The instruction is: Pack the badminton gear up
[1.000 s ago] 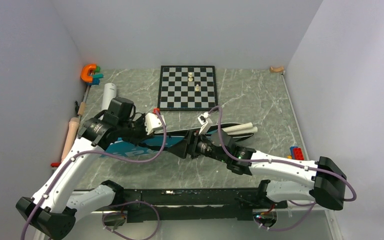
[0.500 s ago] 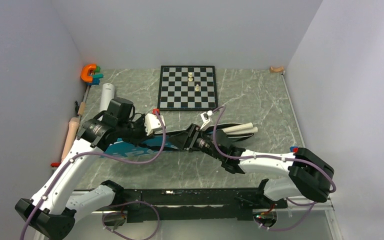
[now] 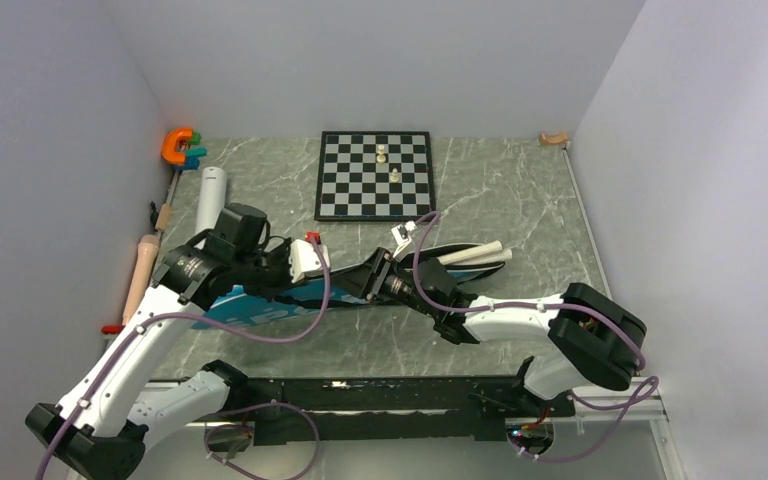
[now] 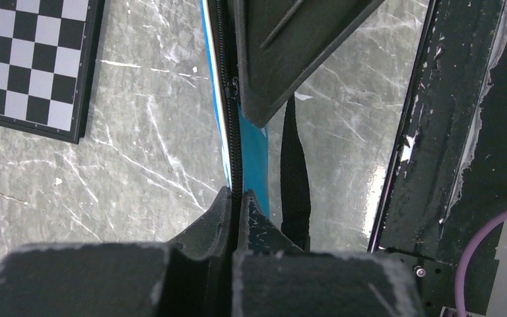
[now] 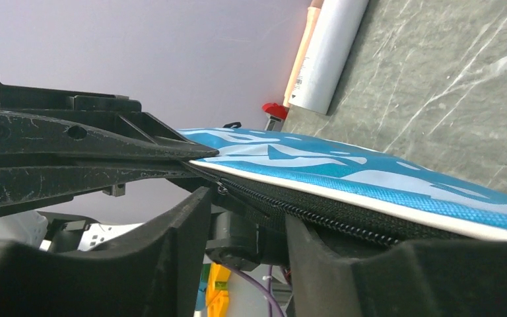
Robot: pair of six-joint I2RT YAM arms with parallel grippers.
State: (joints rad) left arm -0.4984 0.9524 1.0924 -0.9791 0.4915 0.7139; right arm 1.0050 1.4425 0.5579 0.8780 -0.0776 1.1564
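Note:
The blue bag point(image 3: 250, 306) lies left of the middle with two white racket handles point(image 3: 475, 254) sticking out of its right end. My left gripper point(image 3: 312, 262) point(image 4: 236, 195) is shut on the bag's black zipper edge point(image 4: 232, 132), and the black strap point(image 4: 295, 172) runs beside it. My right gripper point(image 3: 367, 279) point(image 5: 245, 214) faces the left one. Its fingers point(image 5: 183, 228) stand apart at the zipper edge. The white tube point(image 3: 210, 194) point(image 5: 330, 53) lies at the far left.
A chessboard point(image 3: 375, 175) point(image 4: 26, 59) with two pieces sits at the back. A tan rolling pin point(image 3: 141, 274) and an orange clamp toy point(image 3: 177, 146) line the left wall. A red-and-blue block point(image 3: 591, 297) lies at the right, and a small wooden piece point(image 3: 554, 139) is in the back right corner.
My right gripper has slid left along the bag toward the left gripper and its jaws have narrowed. The left gripper has shifted slightly nearer, still clamped on the zipper edge.

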